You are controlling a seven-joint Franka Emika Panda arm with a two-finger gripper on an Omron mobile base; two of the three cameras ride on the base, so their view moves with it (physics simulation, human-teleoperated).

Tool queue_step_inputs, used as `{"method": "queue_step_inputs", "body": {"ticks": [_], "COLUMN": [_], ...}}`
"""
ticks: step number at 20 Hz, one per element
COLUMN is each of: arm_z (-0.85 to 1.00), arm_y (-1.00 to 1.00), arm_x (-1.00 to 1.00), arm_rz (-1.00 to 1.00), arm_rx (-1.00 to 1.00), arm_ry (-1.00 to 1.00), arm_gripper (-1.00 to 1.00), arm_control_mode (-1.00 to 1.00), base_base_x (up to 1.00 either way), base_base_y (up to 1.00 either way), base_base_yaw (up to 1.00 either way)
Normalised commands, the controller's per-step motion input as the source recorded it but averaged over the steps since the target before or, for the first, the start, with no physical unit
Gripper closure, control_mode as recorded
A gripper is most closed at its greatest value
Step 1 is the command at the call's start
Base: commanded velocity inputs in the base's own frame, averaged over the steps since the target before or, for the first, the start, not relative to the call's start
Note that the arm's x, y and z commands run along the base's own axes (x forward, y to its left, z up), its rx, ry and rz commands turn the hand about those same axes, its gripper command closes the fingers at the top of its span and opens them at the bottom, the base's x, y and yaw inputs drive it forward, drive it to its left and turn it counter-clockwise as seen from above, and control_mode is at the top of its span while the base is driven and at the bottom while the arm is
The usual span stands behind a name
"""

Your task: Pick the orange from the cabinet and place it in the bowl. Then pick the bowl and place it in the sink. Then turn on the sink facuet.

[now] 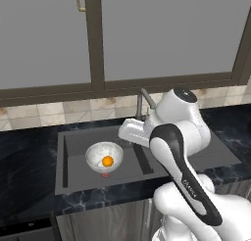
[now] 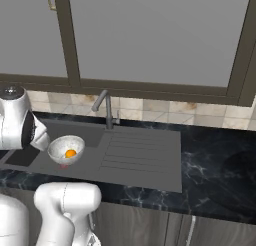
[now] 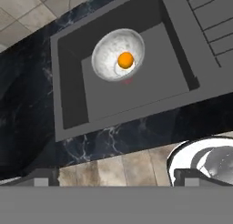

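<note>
The arm point(image 1: 181, 152) is raised over the counter point(image 2: 210, 160) with its pincer point(image 3: 113, 180) spread wide and empty — the bowl point(image 3: 118, 54), orange point(image 3: 125, 60) inside, is already set in the sink point(image 3: 68, 104), so the faucet point(image 2: 106, 107) — untouched — is left.

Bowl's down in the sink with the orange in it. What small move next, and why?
Probably swing the open tool toward the sink faucet lever: the bowl sits in the sink holding the orange, so only the tap remains.
</note>
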Motion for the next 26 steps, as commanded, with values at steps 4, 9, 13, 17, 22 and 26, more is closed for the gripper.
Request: {"method": "queue_step_inputs", "body": {"ticks": [4,9,13,17,22,26], "arm_z": [0.65,0.58,0.48,0.16,-0.18,-0.26], "arm_y": [-0.79,-0.82,-0.96,-0.88,-0.61,-0.11], "arm_x": [-0.64,-0.46,-0.08,0.00,0.16,0.88], "arm_rz": [-0.15,-0.24,-0.28,-0.32,-0.34,-0.15], "arm_rx": [0.44,0.47,0.46,0.46,0.47,0.54], "arm_ry": [0.01,0.06,0.13,0.18,0.25,0.27], "arm_gripper": [-1.00,-1.00,-1.00,-1.00,-1.00,-1.00], "arm_control_mode": [-1.00,-1.00,-1.00,-1.00,-1.00,-1.00], "base_base_x": [0.00,0.00,0.00,0.00,0.00,0.00], "base_base_y": [0.00,0.00,0.00,0.00,0.00,0.00], "base_base_yaw": [0.00,0.00,0.00,0.00,0.00,0.00]}}
